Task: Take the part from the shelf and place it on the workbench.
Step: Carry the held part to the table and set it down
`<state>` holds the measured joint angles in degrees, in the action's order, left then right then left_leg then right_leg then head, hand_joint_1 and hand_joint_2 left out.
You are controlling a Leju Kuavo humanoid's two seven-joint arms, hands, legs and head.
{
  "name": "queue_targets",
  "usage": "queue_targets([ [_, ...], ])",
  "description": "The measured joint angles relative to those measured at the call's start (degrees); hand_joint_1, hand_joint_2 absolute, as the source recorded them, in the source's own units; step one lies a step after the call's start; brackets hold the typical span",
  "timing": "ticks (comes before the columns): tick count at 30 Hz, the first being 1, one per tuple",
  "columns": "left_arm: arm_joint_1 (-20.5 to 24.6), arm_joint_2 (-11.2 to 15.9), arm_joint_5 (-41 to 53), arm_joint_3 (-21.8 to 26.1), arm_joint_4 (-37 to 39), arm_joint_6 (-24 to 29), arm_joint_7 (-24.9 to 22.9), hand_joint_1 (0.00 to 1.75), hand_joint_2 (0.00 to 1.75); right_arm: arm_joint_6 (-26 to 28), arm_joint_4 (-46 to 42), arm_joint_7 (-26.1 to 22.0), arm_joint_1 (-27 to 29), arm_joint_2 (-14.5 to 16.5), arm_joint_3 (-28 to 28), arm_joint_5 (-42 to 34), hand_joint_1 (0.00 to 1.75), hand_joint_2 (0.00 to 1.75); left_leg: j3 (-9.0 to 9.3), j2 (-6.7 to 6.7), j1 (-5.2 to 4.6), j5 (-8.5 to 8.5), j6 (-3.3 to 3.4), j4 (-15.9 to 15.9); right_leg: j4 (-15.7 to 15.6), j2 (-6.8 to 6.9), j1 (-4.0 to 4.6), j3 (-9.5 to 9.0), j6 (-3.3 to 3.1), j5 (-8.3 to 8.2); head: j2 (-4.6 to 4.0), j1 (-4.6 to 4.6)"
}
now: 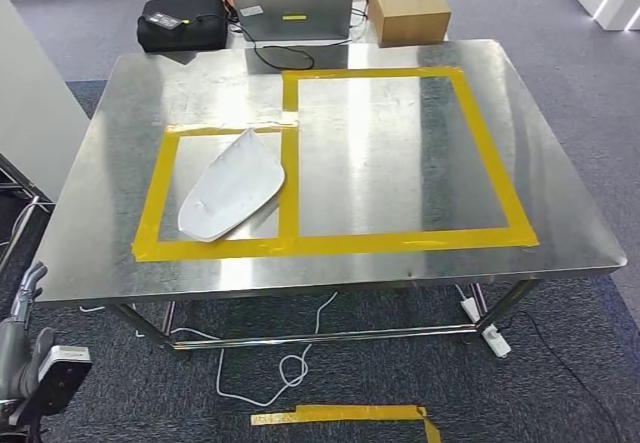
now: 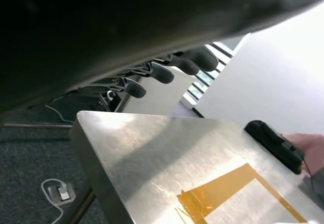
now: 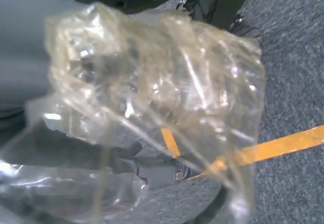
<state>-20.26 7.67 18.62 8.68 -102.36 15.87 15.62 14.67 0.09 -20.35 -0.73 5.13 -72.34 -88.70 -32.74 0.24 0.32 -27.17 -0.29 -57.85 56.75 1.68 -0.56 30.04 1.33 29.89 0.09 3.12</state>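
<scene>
Left wrist view: the left hand [image 2: 168, 70] hangs beside the desk [image 2: 153, 153] corner, its dark fingers [image 2: 202, 58] loosely apart and holding nothing. In the head view it sits low at the desk's near left corner, below the top, probably lowered clear after a release. The right hand [image 3: 23, 47] comes in behind a crumpled clear plastic wrap [image 3: 153, 82]; whether it grips the wrap I cannot tell. The part [image 1: 230, 186], a white shell, lies flat on the desk inside the smaller yellow tape [image 1: 290, 246] box, likely its marked spot, so the task looks done.
</scene>
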Motion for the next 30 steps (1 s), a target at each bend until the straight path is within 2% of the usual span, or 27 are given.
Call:
queue_targets([
  [8,-0.32,-0.62,0.55,0.04,0.11,-2.73,-2.3,0.0,0.0,1.04,0.0,1.19,0.15,-0.04,0.58,-0.06,0.0,0.0,-0.01,0.0,-0.33,-0.27,0.46,-0.23,-0.05,0.02,-0.32,-0.1,0.42,-0.04,0.0,0.02],
  [12,-0.71,-1.13,1.2,0.58,0.59,-4.44,-2.77,0.0,0.0,0.81,0.0,1.23,0.07,-0.03,1.09,-0.07,0.0,0.0,0.04,-0.04,-0.67,-0.37,1.3,-0.15,-0.29,0.15,-0.65,-0.37,1.24,-0.01,0.0,0.03],
  [14,-0.87,-1.45,1.32,0.87,0.75,-4.81,-2.77,0.0,0.0,0.79,0.0,1.3,0.0,-0.04,1.27,-0.07,0.0,0.0,0.46,-0.09,-0.42,-0.02,1.92,0.6,0.53,-0.22,-0.63,0.0,1.54,0.87,0.0,-0.05],
  [16,-0.89,-1.76,1.36,1.0,0.91,-4.97,-2.78,0.0,0.0,0.8,0.0,1.34,-0.01,-0.04,1.38,-0.07,0.0,0.0,0.8,-0.18,-0.14,0.23,2.39,1.16,5.56,-1.0,-0.58,2.43,1.5,3.95,0.0,-0.21],
  [18,-0.94,-2.08,1.38,1.04,1.13,-5.04,-2.79,0.0,0.0,0.8,0.0,1.42,0.09,-0.05,1.42,-0.08,0.0,0.0,0.79,-0.33,-0.19,0.22,2.54,1.17,13.38,-1.42,-0.56,6.32,1.45,7.34,0.0,-0.28],
  [19,-0.98,-2.24,1.39,1.05,1.27,-5.05,-2.79,0.0,0.0,0.8,0.0,1.47,0.16,-0.05,1.44,-0.09,0.0,0.0,0.81,-0.4,-0.23,0.24,2.54,1.13,15.76,-1.49,-0.56,7.6,1.45,7.77,0.0,-0.28],
  [20,-1.0,-2.37,1.42,1.07,1.39,-5.09,-2.8,0.0,0.0,0.8,0.0,1.54,0.23,-0.05,1.47,-0.09,0.0,0.0,0.83,-0.5,-0.25,0.26,2.54,1.1,16.1,-1.5,-0.56,7.92,1.43,7.08,0.0,-0.29],
  [21,-1.0,-2.5,1.51,1.11,1.5,-5.19,-2.86,0.0,0.0,0.81,0.0,1.6,0.25,-0.05,1.52,-0.09,0.0,0.0,0.88,-0.62,-0.26,0.29,2.48,1.07,13.99,-1.51,-0.57,7.01,1.37,5.3,0.0,-0.28],
  [22,-1.0,-2.65,1.65,1.18,1.58,-5.38,-2.95,0.0,0.0,0.8,0.0,1.65,0.23,-0.06,1.58,-0.09,0.0,0.0,0.94,-0.74,-0.26,0.29,2.38,1.04,10.06,-1.54,-0.58,5.11,1.24,3.02,0.0,-0.29],
  [24,-0.99,-2.97,2.02,1.4,1.69,-5.82,-3.12,0.0,0.0,0.79,0.0,1.71,0.06,-0.07,1.72,-0.09,0.0,0.0,0.93,-0.99,-0.38,0.28,1.86,0.96,2.63,-1.75,-0.47,1.01,0.9,0.06,0.0,-0.24],
  [25,-0.97,-3.11,2.21,1.5,1.75,-5.99,-3.15,0.0,0.0,0.79,0.0,1.71,-0.02,-0.08,1.76,-0.09,0.0,0.0,0.91,-1.06,-0.41,0.36,1.5,0.9,0.7,-1.86,-0.38,-0.08,0.72,-0.43,0.0,-0.26],
  [26,-0.97,-3.24,2.39,1.6,1.81,-6.06,-3.18,0.0,0.0,0.78,0.0,1.7,-0.08,-0.08,1.79,-0.09,0.0,0.0,0.86,-1.11,-0.42,0.51,1.09,0.87,0.18,-1.95,-0.26,-0.41,0.53,-0.4,0.0,-0.21],
  [28,-0.98,-3.48,2.79,1.83,1.93,-6.12,-3.2,0.0,0.0,0.77,0.0,1.55,-0.14,-0.1,1.81,-0.09,0.0,0.0,0.78,-1.18,-0.3,0.61,0.41,0.75,-0.02,-1.86,-0.3,-0.04,-0.12,-0.8,0.0,-0.2],
  [29,-0.99,-3.59,2.94,1.93,1.99,-6.12,-3.2,0.0,0.0,0.76,0.0,1.42,-0.18,-0.13,1.82,-0.09,0.0,0.0,0.53,-1.12,-0.23,-0.09,0.08,0.24,-0.13,-1.76,-0.38,0.15,-0.55,-1.06,0.0,-0.08],
  [30,-0.96,-3.67,3.08,2.04,2.07,-6.12,-3.2,0.0,0.0,0.75,0.0,1.28,-0.2,-0.16,1.83,-0.09,0.0,0.0,-0.05,-1.06,-0.14,-1.64,-0.25,-1.29,-0.27,-1.6,-0.48,0.43,-1.0,-1.37,0.0,0.02],
])
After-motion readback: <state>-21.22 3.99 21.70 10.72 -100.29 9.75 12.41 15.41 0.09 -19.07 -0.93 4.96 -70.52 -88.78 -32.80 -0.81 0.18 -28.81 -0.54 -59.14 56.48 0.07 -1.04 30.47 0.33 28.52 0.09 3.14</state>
